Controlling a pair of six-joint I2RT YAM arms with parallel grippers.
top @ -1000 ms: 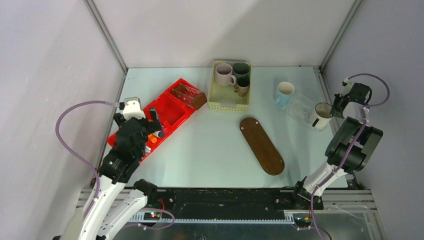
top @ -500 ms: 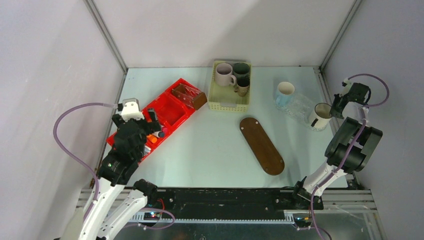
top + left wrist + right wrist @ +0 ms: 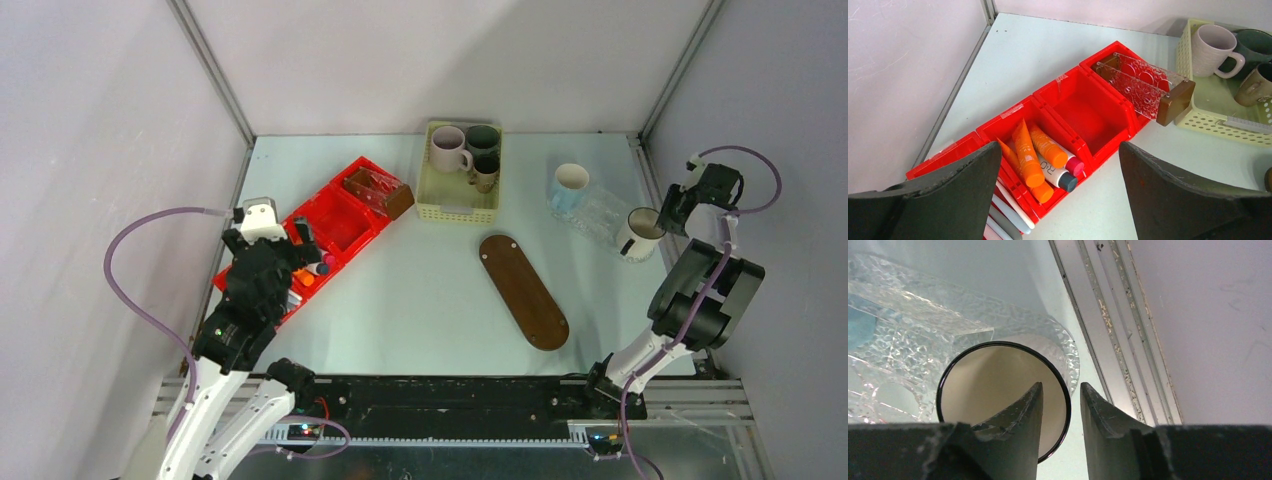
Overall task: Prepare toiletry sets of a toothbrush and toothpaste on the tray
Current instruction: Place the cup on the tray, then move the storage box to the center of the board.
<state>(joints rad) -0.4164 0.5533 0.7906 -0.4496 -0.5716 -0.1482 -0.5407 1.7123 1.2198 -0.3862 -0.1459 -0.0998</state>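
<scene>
The dark brown oval tray lies bare at mid-table. Orange toothpaste tubes and a white tube lie in one compartment of the red bin. Slim white toothbrushes lie in the compartment beside them. My left gripper hovers open above those tubes, also seen in the left wrist view. The mauve mug, dark green mug and small brown mug stand in the yellow basket. My right gripper is narrowly open, straddling the rim of a white black-rimmed mug.
The white mug rests on a clear glass tray at the right, next to a pale blue mug. A clear glass holder with a brown end lies in the red bin's far compartment. Enclosure walls stand close on both sides.
My left arm has drifted slightly left over the red bin. My right gripper has shifted a little at the white mug's rim. It has just opened and let the mug go.
</scene>
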